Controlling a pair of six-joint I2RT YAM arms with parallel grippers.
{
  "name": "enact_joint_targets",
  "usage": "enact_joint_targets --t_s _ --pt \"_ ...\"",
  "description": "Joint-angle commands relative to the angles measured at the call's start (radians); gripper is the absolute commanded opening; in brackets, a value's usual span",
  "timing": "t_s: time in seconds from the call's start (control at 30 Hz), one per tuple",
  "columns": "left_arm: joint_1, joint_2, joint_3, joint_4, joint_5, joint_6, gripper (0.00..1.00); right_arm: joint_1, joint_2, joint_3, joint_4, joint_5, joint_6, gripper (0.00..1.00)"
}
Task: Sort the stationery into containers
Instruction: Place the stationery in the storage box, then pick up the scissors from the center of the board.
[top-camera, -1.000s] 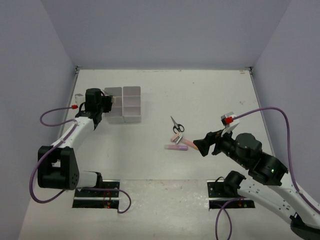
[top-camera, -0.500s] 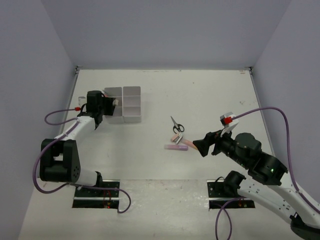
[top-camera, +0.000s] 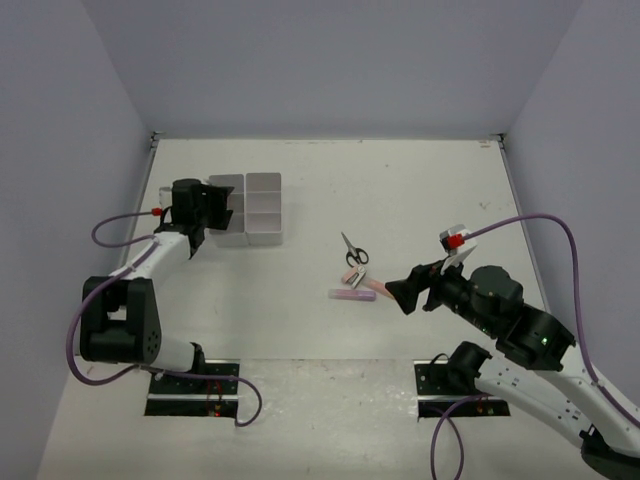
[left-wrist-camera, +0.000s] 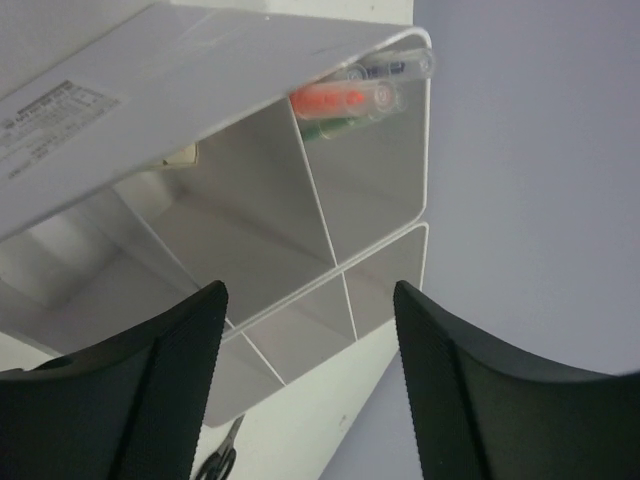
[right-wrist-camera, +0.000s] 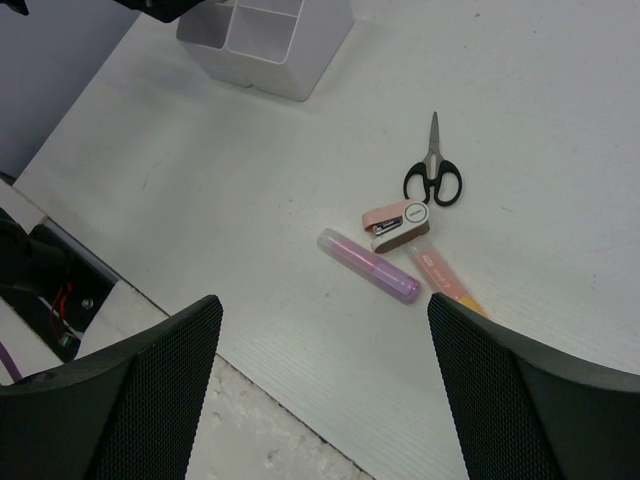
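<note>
White tray block (top-camera: 265, 236) holds several pens (left-wrist-camera: 345, 98) in one compartment; the left tool (left-wrist-camera: 308, 310) hangs at it, jaws wide and empty. Well right of the tray block lie scissors (right-wrist-camera: 432, 178), pink stapler (right-wrist-camera: 397, 222), purple marker (right-wrist-camera: 368, 266) and pink-orange marker (right-wrist-camera: 445, 280), unsorted, near the wide, empty right tool (right-wrist-camera: 322, 310).
</note>
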Motion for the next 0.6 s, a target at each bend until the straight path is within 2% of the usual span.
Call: enact_joint_targets --t_s 0.0,0.07,0.13,0.3,0.37,0.43,0.53,0.57 --pt "0.005 -0.148 0.005 0.020 0.081 0.112 0.86 0.000 0.025 -0.017 0.046 -0.006 0.004 0.91" --pt "0.006 -0.224 0.012 -0.036 0.073 0.174 0.95 0.001 0.036 -0.020 0.053 -0.004 0.015 0.96" --pt "0.007 -0.287 0.034 -0.093 0.065 0.274 1.00 0.001 0.042 -0.025 0.062 0.011 0.030 0.99" --pt "0.005 -0.388 0.135 -0.252 0.082 0.503 1.00 0.001 0.044 -0.043 0.089 0.098 0.085 0.99" --pt "0.003 -0.416 0.205 -0.376 0.086 0.622 1.00 0.000 0.087 -0.031 0.090 0.108 0.096 0.99" --pt "0.003 -0.462 0.207 -0.417 0.096 0.712 1.00 0.000 0.147 -0.008 0.086 0.115 0.102 0.99" --pt "0.003 -0.563 0.173 -0.443 0.153 0.852 1.00 0.000 0.251 0.027 0.090 0.139 0.116 0.91" --pt "0.003 -0.596 0.158 -0.460 0.189 0.893 1.00 -0.009 0.325 0.051 0.090 0.166 0.112 0.81"
